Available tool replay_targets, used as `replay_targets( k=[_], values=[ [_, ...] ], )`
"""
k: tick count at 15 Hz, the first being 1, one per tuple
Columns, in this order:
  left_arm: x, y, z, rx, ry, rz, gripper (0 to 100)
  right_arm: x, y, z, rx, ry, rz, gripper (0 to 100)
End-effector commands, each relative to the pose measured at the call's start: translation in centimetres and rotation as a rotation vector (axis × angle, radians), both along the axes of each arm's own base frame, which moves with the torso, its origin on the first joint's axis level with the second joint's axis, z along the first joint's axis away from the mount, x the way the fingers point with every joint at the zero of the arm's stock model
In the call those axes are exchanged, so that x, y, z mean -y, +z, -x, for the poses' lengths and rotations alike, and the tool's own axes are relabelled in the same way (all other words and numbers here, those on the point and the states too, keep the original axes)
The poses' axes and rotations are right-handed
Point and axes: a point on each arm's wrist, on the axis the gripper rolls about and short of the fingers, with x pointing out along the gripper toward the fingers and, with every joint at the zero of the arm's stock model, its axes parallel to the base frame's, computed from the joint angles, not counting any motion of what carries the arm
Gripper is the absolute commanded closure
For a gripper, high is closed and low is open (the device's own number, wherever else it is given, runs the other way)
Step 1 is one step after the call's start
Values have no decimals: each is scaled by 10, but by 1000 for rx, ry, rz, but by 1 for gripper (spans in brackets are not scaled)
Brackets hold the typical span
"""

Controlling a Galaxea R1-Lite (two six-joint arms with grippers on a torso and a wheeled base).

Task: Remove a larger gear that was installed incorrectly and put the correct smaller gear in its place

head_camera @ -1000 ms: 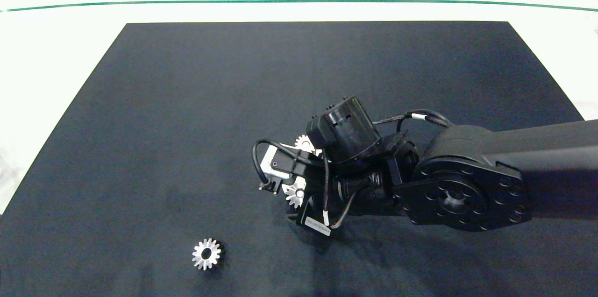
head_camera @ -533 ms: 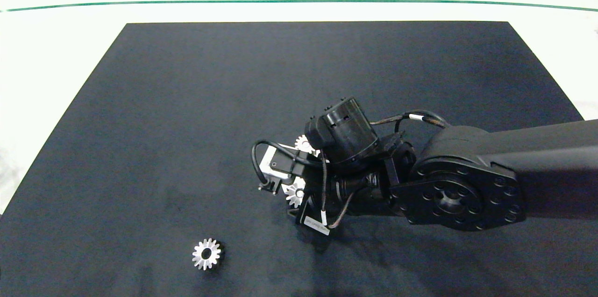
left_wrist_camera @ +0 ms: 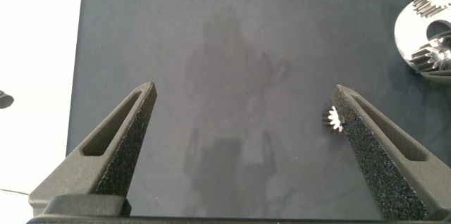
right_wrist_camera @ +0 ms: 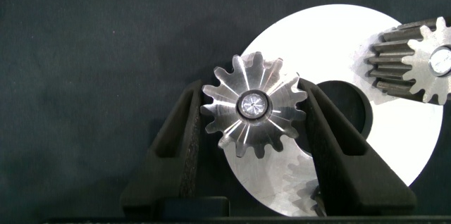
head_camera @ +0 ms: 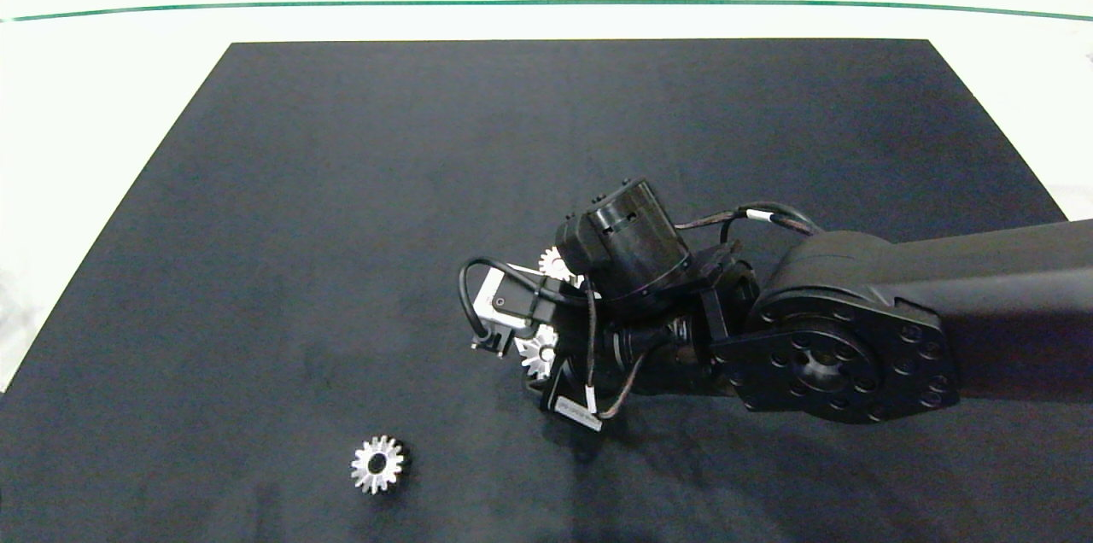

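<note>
The left gripper [left_wrist_camera: 243,122] is hanging with its two grey fingers spread wide and nothing between them, over bare dark mat [head_camera: 341,227]; this arm is not showing in the head view at all, so where it is sitting over the table is hard to say. Lying alone at the near left of the mat is the smaller gear [head_camera: 378,464], flat on its face with its wide dark bore up; in the left wrist view it is showing only as a bright speck [left_wrist_camera: 335,117], partly cut off by one finger. Moving right to the middle of the mat, the right gripper [right_wrist_camera: 254,111] is reaching in from the right edge, and its wrist and cables are covering most of the round silver plate [right_wrist_camera: 394,153] from above, so only bits of toothed metal are peeking out there. The right wrist view is making it clearer: the fingers are clenched on the larger gear [right_wrist_camera: 254,104], pads pressing on the teeth at both sides, the gear sitting over the plate's edge. Whether it is lifted off the plate or resting on it cannot be told. A stubby-toothed small gear [right_wrist_camera: 416,62] is standing on the plate, cut off by the frame edge, and another gear's teeth [right_wrist_camera: 299,182] are showing dimly beside one finger.
</note>
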Motion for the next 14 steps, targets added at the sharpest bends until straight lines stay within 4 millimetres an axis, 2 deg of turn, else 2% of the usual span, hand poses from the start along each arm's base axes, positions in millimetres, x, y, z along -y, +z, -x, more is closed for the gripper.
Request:
replay_targets(
  k=[1, 5, 14],
  values=[
    [0, 0, 0, -2, 2, 0, 0, 0, -1, 0, 1, 5, 8, 64],
    [0, 0, 0, -2, 0, 0, 0, 1, -1, 0, -1, 4, 11, 72],
    [0, 0, 1, 0, 2, 1, 0, 6, 2, 0, -8, -4, -4, 72]
  ],
)
